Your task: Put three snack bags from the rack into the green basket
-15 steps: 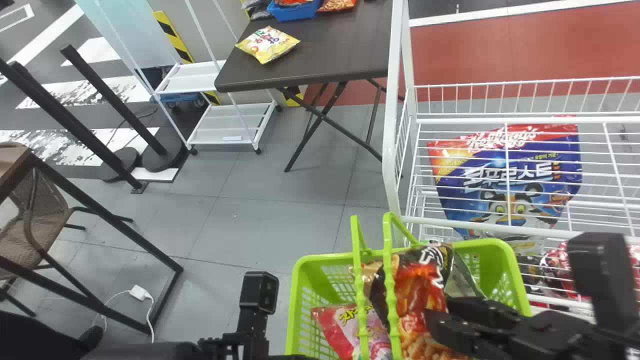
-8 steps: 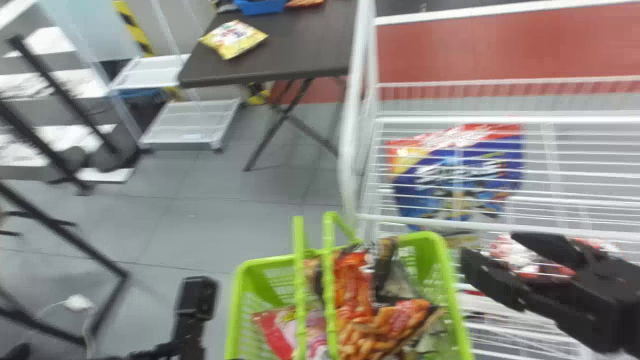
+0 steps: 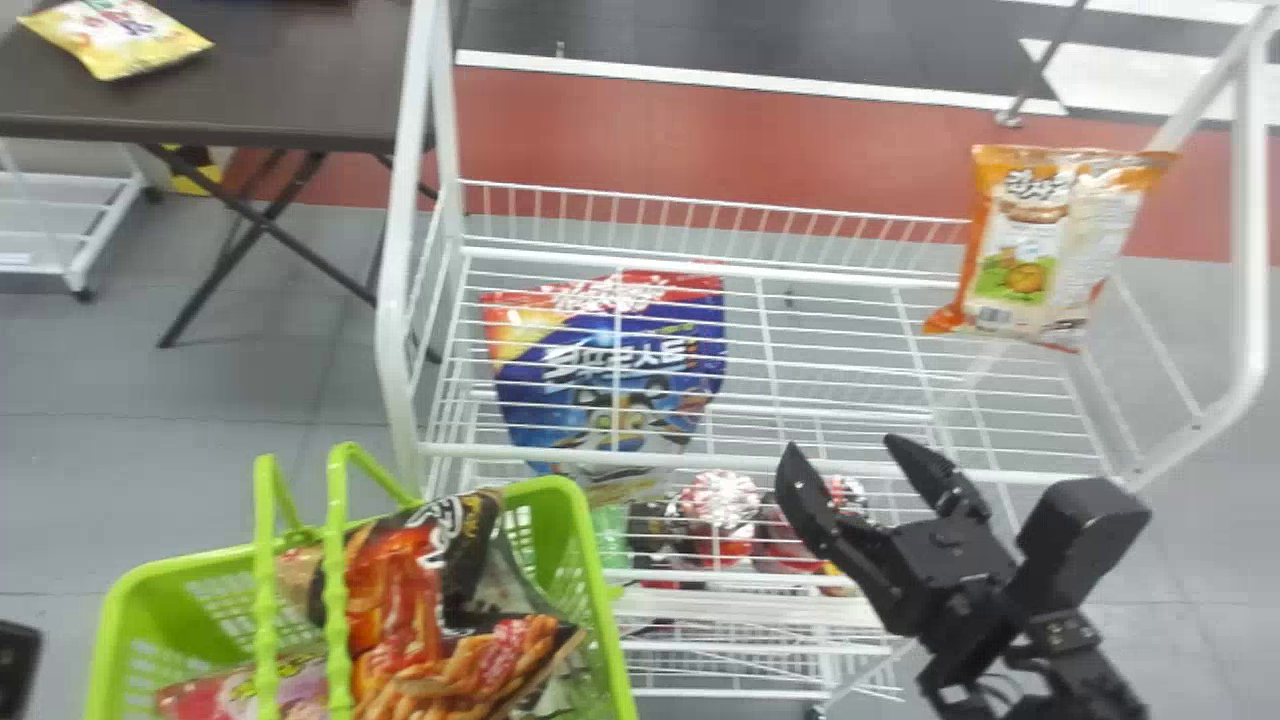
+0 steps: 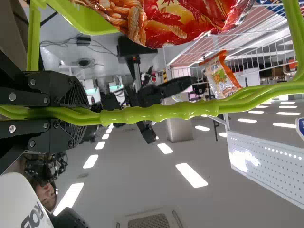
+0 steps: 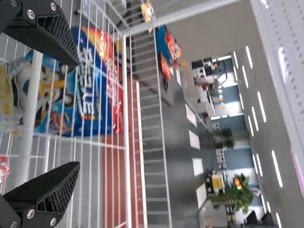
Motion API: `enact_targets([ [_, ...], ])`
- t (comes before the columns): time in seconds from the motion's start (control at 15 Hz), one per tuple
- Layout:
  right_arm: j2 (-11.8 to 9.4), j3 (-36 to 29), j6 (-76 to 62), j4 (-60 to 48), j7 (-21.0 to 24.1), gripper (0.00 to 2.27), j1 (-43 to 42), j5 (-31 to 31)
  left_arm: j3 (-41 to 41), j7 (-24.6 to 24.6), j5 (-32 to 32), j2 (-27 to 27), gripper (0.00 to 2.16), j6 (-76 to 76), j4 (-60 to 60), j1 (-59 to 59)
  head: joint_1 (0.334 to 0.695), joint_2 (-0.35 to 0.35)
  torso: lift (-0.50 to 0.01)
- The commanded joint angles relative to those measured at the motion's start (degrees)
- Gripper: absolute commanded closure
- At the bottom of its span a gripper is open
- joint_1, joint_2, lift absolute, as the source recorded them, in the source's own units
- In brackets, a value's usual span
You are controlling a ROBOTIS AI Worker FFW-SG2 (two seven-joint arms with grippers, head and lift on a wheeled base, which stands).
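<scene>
Head view: orange-and-cream plastic snack bag (image 3: 1040, 250) is seen on white wire rack (image 3: 400, 200), one-thirty from spread right pincer (image 3: 845, 455); probably light, squashy, best gripped mid-sides. Lime-green plastic basket handle (image 4: 161, 111) is pinched by left pincer (image 4: 80, 116).

Head cam: set high, aimed fwd & down; green basket (image 3: 595, 600) seen from above, close, on the L; rack (image 3: 395, 250) a bit farther, centre to R. L wrist cam: v. close to basket handles (image 4: 152, 113), aimed across & past them at R arm (image 3: 1065, 635), w/ ceiling (image 4: 118, 190) taken in; shown upside down. R wrist cam: sideways, aimed thru rack wires from close up, w/ room beyond. Shared, head + L wrist: basket, orange bag (image 3: 1040, 250); head + R wrist: blue bag (image 3: 660, 390).
</scene>
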State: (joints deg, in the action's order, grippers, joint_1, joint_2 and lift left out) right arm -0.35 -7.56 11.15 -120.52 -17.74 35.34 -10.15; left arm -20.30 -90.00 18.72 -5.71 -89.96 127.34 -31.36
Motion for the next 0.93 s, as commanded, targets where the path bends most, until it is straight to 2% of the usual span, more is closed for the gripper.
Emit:
enact_targets([
  [0.0, 0.2, -0.5, -3.3, 2.0, 0.0, 0.06, 1.0, -0.2, 0.0, -0.6, 0.0, 0.0, 2.15, -0.1, -0.1, -0.1, 0.695, -0.205, 0.000],
  [0.27, 0.3, -0.5, -4.5, 2.1, 0.0, 0.06, 1.6, -0.5, 0.1, -0.6, 0.0, 0.1, 2.15, -0.1, -0.1, -0.2, 0.695, -0.230, 0.000],
  [0.87, 0.4, -0.6, -5.9, 2.0, -0.4, 0.07, 2.3, -2.4, 0.0, -0.6, 0.1, 0.2, 2.15, -0.1, 0.2, -1.1, 0.695, -0.234, 0.000],
])
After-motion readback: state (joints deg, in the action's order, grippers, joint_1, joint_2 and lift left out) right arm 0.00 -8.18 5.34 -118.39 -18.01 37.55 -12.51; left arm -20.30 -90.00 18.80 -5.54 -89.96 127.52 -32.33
